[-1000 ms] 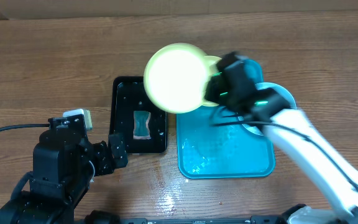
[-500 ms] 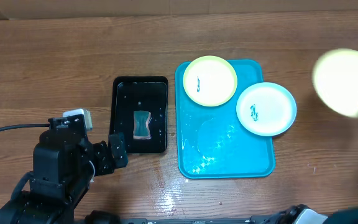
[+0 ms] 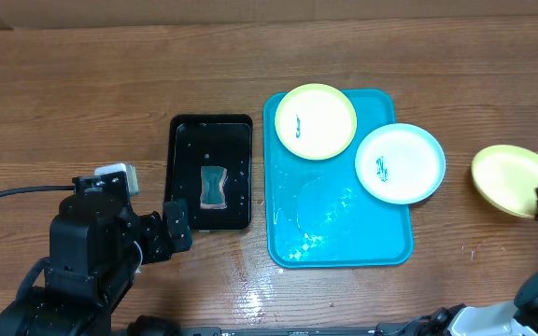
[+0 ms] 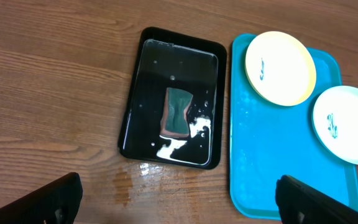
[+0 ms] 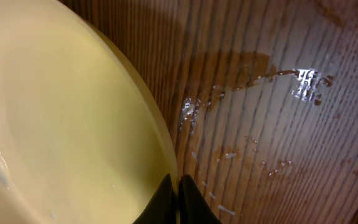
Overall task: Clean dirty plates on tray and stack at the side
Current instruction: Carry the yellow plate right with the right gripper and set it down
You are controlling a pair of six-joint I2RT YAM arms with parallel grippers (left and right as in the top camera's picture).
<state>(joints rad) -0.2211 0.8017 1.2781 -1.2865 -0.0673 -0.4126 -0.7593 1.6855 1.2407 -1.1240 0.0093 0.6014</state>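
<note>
Wood-grain tabletop (image 3: 82, 84) fills every view. At centre frame in the overhead view sits the turquoise tray (image 3: 381, 247), with a film of water (image 3: 330, 210) shining on its bare lower half. A yellow-green-rimmed plate (image 3: 316, 121) lies in its upper left corner. A pale-blue plate (image 3: 400, 164) sits at its right side, overhanging the raised rim. Each has a small teal smear in the middle. Just left of it is a black tray (image 3: 183, 173) holding shallow water and a sponge (image 3: 214, 187). The third, a plain yellow plate (image 3: 507, 175), is at the far right of the frame, well apart from the turquoise tray. The right gripper (image 5: 178, 198) is pinched tight on its rim; whether its base rests on the wood I cannot tell. The left gripper (image 4: 179, 199) hangs with its jaws spread wide and empty, above the wood just left of the black tray. These plates look light, stiff and glossy, probably plastic, so breakage seems a small worry. Slip is the bigger one, since droplets (image 5: 278, 81) shine on the wood beside the held plate. The rim is the only sensible hold, and a thin pinch there would likely let a wet plate pivot. Room for a stack is tight to the right of the turquoise tray. The edges to clear are that tray's rim and the pale-blue plate's overhang, and the right border of the frame lies close to the held plate.
</note>
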